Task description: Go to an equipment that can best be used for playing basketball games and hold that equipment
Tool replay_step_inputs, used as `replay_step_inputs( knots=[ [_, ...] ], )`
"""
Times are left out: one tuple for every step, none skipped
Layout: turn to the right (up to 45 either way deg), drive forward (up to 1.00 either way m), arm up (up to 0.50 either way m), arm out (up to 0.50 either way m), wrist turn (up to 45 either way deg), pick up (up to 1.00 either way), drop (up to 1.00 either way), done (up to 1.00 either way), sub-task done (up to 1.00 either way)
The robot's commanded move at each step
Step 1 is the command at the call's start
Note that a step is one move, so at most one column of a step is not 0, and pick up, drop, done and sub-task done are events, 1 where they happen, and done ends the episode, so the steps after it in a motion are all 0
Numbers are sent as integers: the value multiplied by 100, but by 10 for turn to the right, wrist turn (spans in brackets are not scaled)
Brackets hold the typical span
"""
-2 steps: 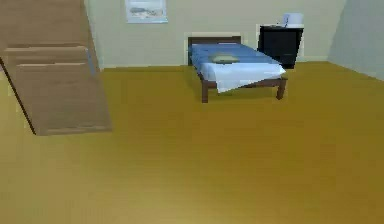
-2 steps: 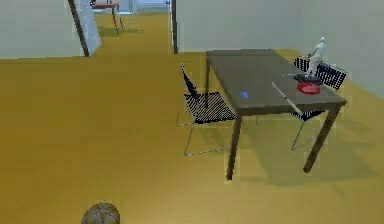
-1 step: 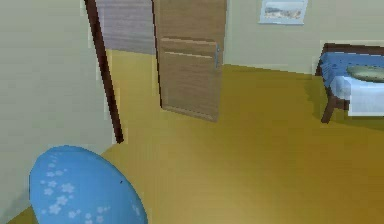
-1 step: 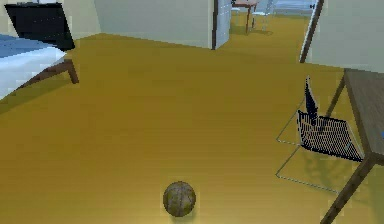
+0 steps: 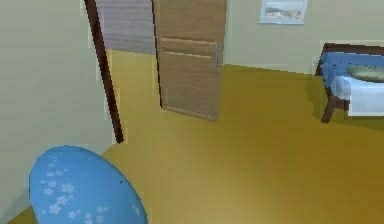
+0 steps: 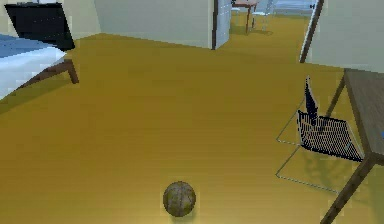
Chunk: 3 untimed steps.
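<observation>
A round brownish ball [image 6: 180,198], basketball-like in shape, lies on the ochre floor near the arm side view's bottom edge, a little left of the middle. Bare floor lies all around it.
In the forward view a wooden door [image 5: 190,60] stands open ahead, a beige wall [image 5: 45,80] runs on the left, a blue flowered round object [image 5: 85,190] sits bottom left, and a bed [image 5: 355,80] stands right. The arm side view has a bed [image 6: 25,60], a wire chair [image 6: 325,130] and a table [image 6: 365,110].
</observation>
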Motion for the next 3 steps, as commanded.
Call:
replay_step_inputs(
  knots=[
    [0, 0, 0, 48, 0, 0, 0, 0, 0],
    [0, 0, 0, 0, 450, 0, 0, 0, 0],
    [0, 0, 0, 0, 450, 0, 0, 0, 0]
  ],
)
